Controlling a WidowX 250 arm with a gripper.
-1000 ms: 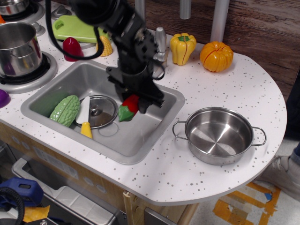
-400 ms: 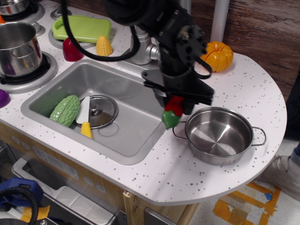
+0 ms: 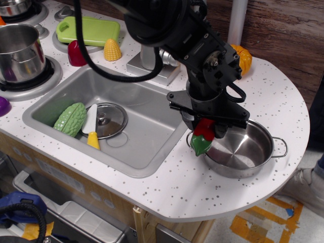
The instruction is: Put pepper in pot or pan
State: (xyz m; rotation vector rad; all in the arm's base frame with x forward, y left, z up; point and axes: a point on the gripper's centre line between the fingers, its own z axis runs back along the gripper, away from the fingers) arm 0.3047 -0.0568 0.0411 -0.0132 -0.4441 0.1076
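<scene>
The red toy pepper (image 3: 204, 132) hangs green end down from my gripper (image 3: 206, 126), which is shut on its red upper part. It is held just above the left rim of the shallow steel pan (image 3: 246, 151), which stands on the white counter right of the sink. The pan has two wire loop handles, and its left one is partly hidden behind the pepper. The black arm reaches down from the upper left and covers the faucet area.
The sink (image 3: 142, 136) holds a bumpy green gourd (image 3: 70, 119), a steel lid (image 3: 105, 120) and a white-and-yellow toy (image 3: 91, 131). A taller steel pot (image 3: 17, 52) stands on the stove at left. An orange pumpkin (image 3: 243, 57), corn (image 3: 112, 49) and a green board (image 3: 87, 30) lie at the back.
My gripper has carried the pepper out of the sink and rightward, from right of the lid to the pan's left rim. The yellow bell pepper is now hidden behind the arm.
</scene>
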